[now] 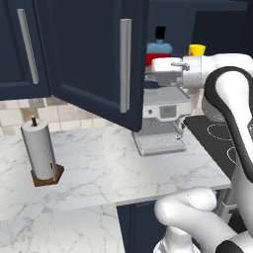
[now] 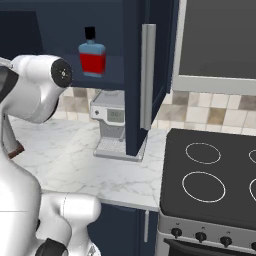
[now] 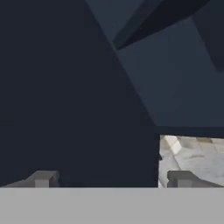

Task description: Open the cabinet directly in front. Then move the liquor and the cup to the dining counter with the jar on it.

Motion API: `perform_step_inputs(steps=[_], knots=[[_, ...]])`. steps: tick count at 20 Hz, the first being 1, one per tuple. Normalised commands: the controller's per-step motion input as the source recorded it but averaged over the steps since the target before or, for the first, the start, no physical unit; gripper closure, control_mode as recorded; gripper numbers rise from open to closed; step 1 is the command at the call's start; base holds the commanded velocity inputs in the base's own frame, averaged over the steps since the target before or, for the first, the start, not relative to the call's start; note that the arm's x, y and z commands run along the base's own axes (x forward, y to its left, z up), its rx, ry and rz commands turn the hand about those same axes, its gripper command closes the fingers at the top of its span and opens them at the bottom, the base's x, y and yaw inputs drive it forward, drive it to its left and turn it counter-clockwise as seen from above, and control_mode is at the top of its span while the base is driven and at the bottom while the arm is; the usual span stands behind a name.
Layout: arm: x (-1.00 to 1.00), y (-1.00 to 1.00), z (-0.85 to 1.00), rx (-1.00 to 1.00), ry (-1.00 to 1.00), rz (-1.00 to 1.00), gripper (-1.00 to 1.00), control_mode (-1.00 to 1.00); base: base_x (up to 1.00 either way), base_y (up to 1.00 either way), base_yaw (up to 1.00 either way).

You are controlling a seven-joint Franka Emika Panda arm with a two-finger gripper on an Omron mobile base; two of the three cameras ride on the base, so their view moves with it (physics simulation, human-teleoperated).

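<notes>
Beside the cabinet (image 1: 94, 59), pincer (image 3: 111, 179) wide, empty.

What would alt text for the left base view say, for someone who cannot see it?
A white robot arm reaches toward an open navy wall cabinet holding a red-and-blue liquor bottle and a yellow cup. Below, on a marble worktop, stand a coffee machine and a paper towel roll; a black stovetop lies right.
</notes>
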Motion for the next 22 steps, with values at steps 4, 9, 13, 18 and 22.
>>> perform_step_inputs(steps=[4,9,13,18,22], knots=[[-0.02,1.00,-0.07,-0.03,0.07,0.45,-1.00,-1.00,0.00,0.00,0.00],[0.00,1.00,-0.29,-0.01,0.01,0.35,-1.00,-1.00,0.00,0.00,0.00],[-0.11,1.00,-0.31,0.00,-0.07,0.10,-1.00,-1.00,0.00,0.00,0.00],[0.00,0.23,0.00,0.02,-0.02,-0.05,-1.00,-1.00,0.00,0.00,0.00],[-0.25,-0.63,0.09,0.00,0.00,-0.52,-1.00,-1.00,0.00,0.00,0.00]])
